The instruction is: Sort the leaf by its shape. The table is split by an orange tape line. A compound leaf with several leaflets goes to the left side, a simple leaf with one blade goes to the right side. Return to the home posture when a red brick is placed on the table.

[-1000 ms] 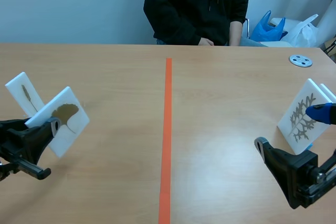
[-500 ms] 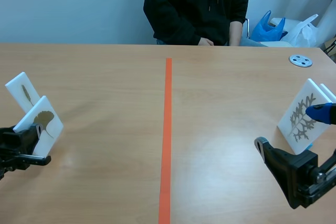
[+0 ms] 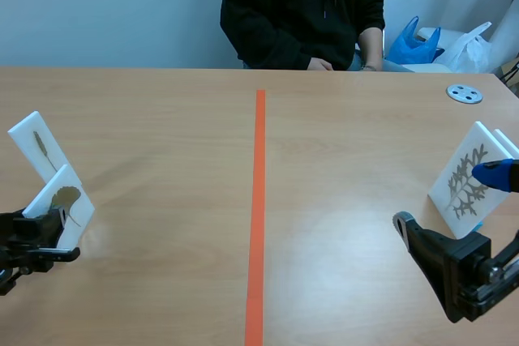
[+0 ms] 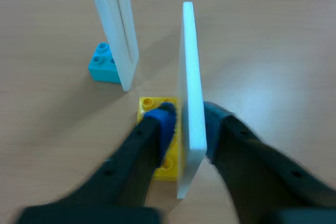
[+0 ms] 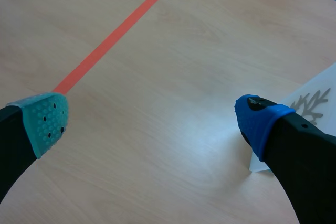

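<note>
Yellow brick (image 4: 147, 104) at leaf card's (image 4: 190, 93) base shows only from left wrist.

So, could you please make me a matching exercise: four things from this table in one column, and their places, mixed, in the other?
Things
1. yellow brick
2. light blue brick
3. branched-leaf card
4. grey disc

Places
A. lying flat at the table's far right
B. below the held card, between the left gripper's fingers
C. at the foot of the other white card
D. standing to the right of the orange tape line

Pairs: 1-B, 2-C, 3-D, 4-A
</note>
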Robot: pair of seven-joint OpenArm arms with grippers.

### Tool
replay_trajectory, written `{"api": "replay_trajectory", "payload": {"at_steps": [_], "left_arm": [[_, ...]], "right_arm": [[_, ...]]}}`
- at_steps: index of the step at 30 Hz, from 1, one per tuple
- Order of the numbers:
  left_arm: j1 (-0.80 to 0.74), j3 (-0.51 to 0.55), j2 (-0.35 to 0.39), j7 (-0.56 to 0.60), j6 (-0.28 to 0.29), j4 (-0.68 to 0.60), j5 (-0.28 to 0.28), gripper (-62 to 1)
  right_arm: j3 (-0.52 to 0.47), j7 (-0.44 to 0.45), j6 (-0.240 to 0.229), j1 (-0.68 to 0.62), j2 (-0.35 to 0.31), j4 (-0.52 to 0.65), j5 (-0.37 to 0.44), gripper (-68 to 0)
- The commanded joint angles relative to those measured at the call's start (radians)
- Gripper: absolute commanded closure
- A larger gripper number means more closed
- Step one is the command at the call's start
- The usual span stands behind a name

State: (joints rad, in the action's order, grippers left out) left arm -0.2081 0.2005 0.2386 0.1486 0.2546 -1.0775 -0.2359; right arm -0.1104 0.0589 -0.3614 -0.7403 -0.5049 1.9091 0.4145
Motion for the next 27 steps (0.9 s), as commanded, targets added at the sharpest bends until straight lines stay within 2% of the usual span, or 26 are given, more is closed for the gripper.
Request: {"api": "replay_trajectory", "payload": {"at_steps": [1,3,4,9,13,19,25,27], "left_arm": [[-0.006,-0.002,0.014,0.033,-0.002,-0.015,-0.008,-42.5],[-0.008,-0.002,0.014,0.063,0.002,-0.019,-0.011,-57.6],[-0.008,-0.002,0.014,0.072,0.002,-0.024,-0.014,-62.3],[-0.018,-0.002,0.017,0.067,0.007,-0.09,-0.021,-62.3],[-0.065,0.001,0.035,0.027,0.037,-0.221,-0.06,-62.3],[-0.185,0.005,0.072,-0.045,0.151,-0.475,-0.06,-62.3],[-0.294,0.002,0.106,-0.09,0.338,-0.667,-0.06,-62.3],[-0.32,0.002,0.111,-0.111,0.384,-0.709,-0.061,-62.3]], "right_arm": [[-0.016,0.015,0.003,0.01,-0.004,0.016,0.007,-67.9],[-0.016,0.015,0.003,0.01,-0.004,0.016,0.007,-67.9],[-0.016,0.015,0.003,0.01,-0.004,0.016,0.007,-67.9],[-0.016,0.015,0.003,0.011,-0.004,0.016,0.007,-67.9],[-0.016,0.015,0.003,0.011,-0.004,0.016,0.007,-67.9],[-0.016,0.015,0.003,0.011,-0.005,0.016,0.006,-67.9],[-0.016,0.014,0.003,0.011,-0.005,0.016,0.006,-67.9],[-0.016,0.014,0.003,0.011,-0.005,0.016,0.006,-67.9]]}}
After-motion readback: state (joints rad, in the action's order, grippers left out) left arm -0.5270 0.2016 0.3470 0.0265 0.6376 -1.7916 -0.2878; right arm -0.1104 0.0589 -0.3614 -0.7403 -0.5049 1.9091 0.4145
